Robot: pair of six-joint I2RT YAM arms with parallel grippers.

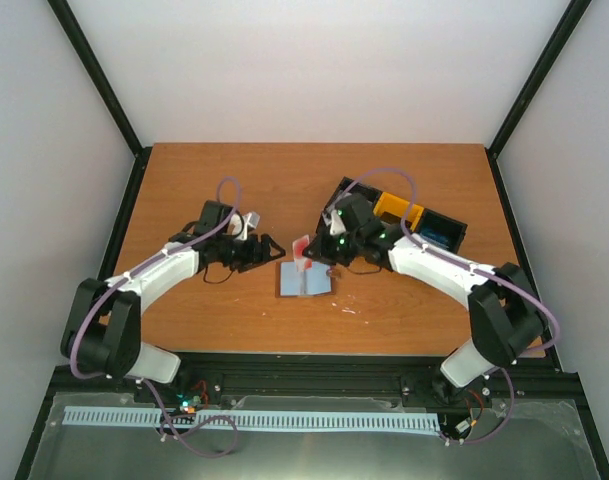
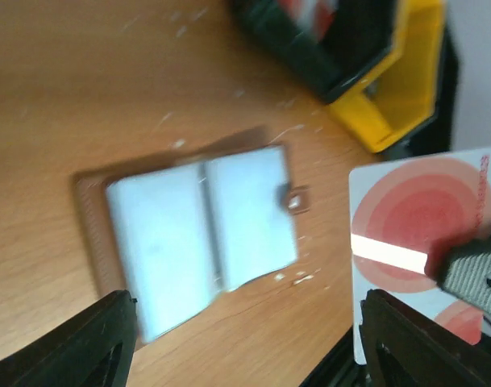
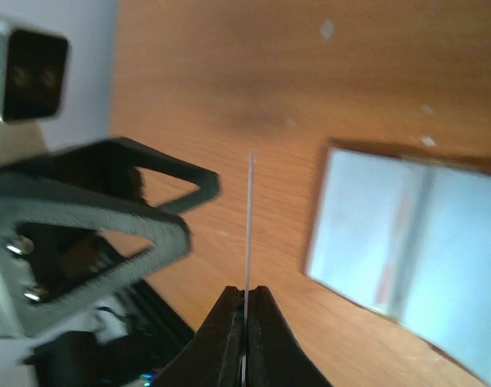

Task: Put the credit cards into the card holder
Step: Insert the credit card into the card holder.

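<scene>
Presently: right jaws pressed together on one edge of a white-and-red card [image 2: 418,218], holding it upright and lifted off the table [image 1: 234,190], just beside the card holder [image 2: 201,234]. The holder lies spread open on the table, pale lining up and snap tab out to one side, probably so a card can slide into a pocket.

Left jaws spread wide with nothing between them, close to the card's flat face. My guess is a handover or regrip, to get a better angle for insertion.

Around: black and yellow bins [image 1: 404,212] at back right, something blue in one, possibly another card. Nothing lies between card and holder. The two arms crowd close, and a bump between them is the main worry.
</scene>
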